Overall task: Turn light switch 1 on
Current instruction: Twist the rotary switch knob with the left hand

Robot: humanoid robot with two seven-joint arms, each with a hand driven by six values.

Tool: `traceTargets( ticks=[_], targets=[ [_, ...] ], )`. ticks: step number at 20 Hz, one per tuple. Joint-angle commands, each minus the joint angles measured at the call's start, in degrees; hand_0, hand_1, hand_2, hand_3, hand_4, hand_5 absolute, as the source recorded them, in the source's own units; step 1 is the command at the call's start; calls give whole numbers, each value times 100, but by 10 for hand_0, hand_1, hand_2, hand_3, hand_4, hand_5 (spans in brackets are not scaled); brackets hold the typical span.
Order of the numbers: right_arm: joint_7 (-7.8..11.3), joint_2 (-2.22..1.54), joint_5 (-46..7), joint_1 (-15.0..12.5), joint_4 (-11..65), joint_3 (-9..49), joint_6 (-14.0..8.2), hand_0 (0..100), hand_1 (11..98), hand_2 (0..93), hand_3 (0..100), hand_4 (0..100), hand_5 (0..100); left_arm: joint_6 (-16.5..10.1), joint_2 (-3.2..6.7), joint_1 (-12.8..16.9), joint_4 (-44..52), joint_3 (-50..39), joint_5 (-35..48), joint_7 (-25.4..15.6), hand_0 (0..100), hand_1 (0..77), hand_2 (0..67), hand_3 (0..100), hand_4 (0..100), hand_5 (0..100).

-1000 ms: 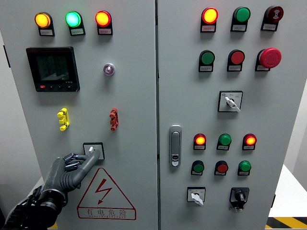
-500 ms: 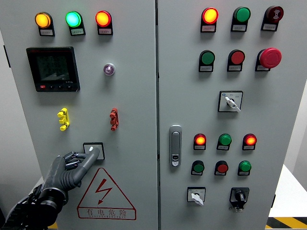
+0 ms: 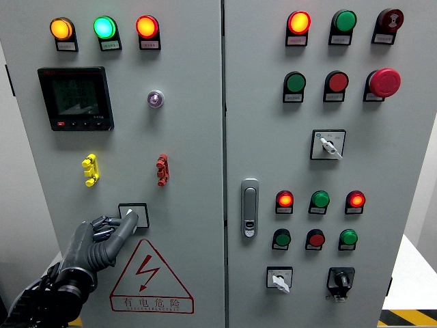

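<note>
- The left hand (image 3: 95,242) rises from the lower left of the grey control cabinet (image 3: 198,137), one finger stretched out, the others curled in, gripping nothing.
- That fingertip (image 3: 131,220) touches the light switch (image 3: 134,213), a small square unit on the left door, just above the red high-voltage warning triangle (image 3: 151,277) and below the yellow toggle (image 3: 89,169).

Grey cabinet doors (image 3: 191,123) fill the view; pale wall (image 3: 20,205) left, white floor (image 3: 413,273) with hazard striping (image 3: 408,318) lower right.
</note>
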Motion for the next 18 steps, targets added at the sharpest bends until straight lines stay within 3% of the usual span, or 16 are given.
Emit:
traceTargets(
  ticks=[1,16,18],
  targets=[
    [0,-9,0,0,0,-9,2,0,199,0,197,194,105,-1,0,-20,33,1,0,0,456,541,551,1000,1000,1000],
    [0,-9,0,0,0,-1,-7,0,198,0,197,193,106,-27,0,-64,77,1,-9,0,515,521,555,1000,1000,1000],
    [0,0,0,0,0,-1,2,0,197,0,197,193,106,-36,0,-64,77,1,-9,0,478,520,555,1000,1000,1000]
  ],
)
